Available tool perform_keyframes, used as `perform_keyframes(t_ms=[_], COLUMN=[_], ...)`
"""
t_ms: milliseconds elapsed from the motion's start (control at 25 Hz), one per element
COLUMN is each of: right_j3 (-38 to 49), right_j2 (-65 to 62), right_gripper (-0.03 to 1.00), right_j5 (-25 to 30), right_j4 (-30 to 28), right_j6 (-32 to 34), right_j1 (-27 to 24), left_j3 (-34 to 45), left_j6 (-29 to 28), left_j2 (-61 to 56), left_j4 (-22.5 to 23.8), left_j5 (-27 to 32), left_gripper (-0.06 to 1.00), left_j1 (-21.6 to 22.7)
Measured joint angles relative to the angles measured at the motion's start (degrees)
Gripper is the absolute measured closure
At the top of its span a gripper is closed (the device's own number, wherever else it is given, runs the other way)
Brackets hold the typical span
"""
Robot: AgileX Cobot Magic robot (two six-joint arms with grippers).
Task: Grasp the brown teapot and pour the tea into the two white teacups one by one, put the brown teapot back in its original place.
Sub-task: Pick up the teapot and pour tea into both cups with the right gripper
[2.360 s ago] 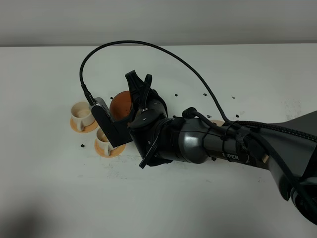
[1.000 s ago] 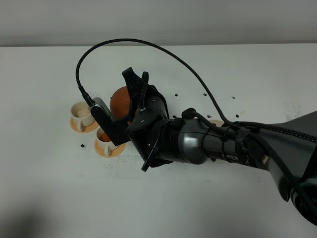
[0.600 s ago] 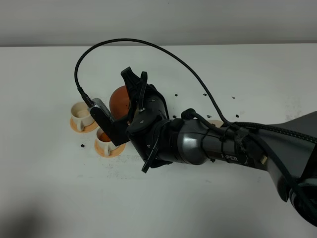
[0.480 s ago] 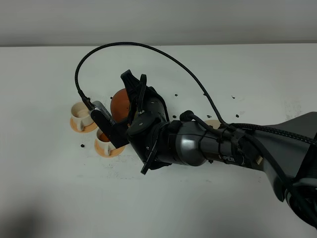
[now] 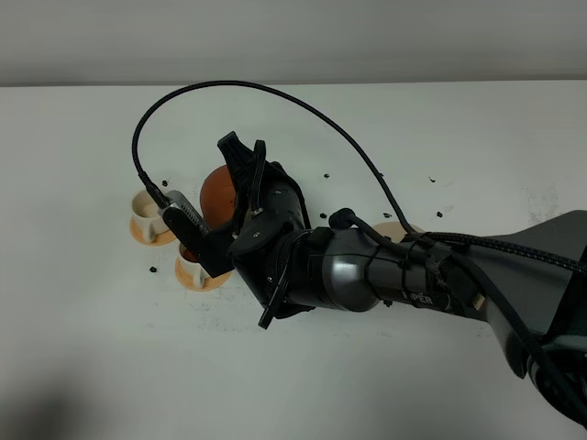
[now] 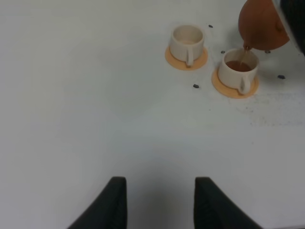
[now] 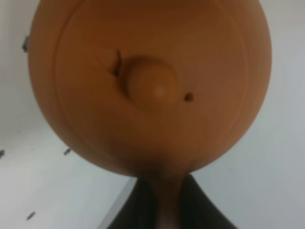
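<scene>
My right gripper [image 5: 243,160] reaches across to the left and is shut on the handle of the brown teapot [image 5: 217,190], holding it tilted above the table. In the right wrist view the knobbed lid [image 7: 151,84] fills the frame, with the handle running between the dark fingers [image 7: 138,210]. The left wrist view has the teapot [image 6: 261,25] pouring a thin stream into the nearer white teacup [image 6: 239,71], which holds dark tea [image 6: 238,66]. The other teacup [image 6: 187,40] looks empty. My left gripper [image 6: 161,205] hangs open and empty, well short of both cups.
Each cup stands on an orange saucer [image 6: 167,56]. A sliver of the pale beige dish [image 5: 404,229] shows behind the right arm. Small dark specks [image 6: 196,86] dot the white table. A black cable [image 5: 229,87] loops over the teapot.
The right gripper and teapot have shifted slightly left and tipped further over the nearer cup. The wrist camera mount now covers more of that cup.
</scene>
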Motion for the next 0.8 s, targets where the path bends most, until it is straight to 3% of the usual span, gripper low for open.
perform_keyframes(t_ms=[800], right_j3=[0.00], right_j2=[0.00], right_gripper=[0.85], right_j5=[0.17], right_j4=[-1.86], right_j6=[0.00], right_j1=[0.41], left_j3=[0.00], left_j6=[0.00], left_j2=[0.00], left_j4=[0.00], left_j5=[0.00], left_gripper=[0.58], left_j1=[0.00])
